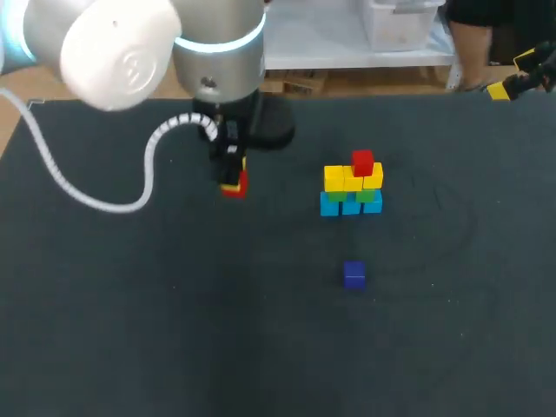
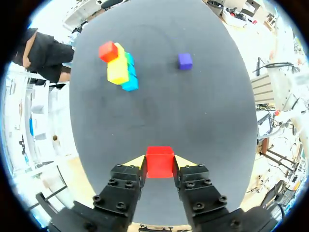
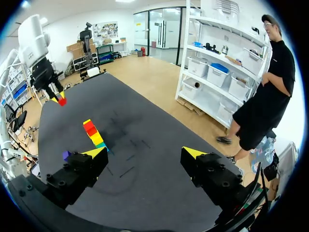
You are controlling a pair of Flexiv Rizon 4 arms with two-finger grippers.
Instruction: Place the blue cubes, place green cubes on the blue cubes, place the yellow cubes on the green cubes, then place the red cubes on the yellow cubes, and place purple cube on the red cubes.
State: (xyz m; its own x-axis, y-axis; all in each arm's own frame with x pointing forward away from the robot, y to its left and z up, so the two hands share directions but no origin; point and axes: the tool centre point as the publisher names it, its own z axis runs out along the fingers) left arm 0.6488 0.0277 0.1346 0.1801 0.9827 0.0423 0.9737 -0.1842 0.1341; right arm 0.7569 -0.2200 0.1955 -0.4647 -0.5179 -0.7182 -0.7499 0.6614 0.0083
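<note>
Left gripper [image 2: 160, 163] clamps a red cube [image 2: 159, 159], well left of the stack [image 1: 351, 187]. It should line up squarely over the stack's bare yellow top and lower gently. Right gripper [image 3: 145, 152] gapes wide, empty.

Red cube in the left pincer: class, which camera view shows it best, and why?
The left wrist view: the red cube sits close and unobstructed between the fingers of the left pincer. The head view shows it small, from above; the right wrist view shows only a distant speck.
</note>
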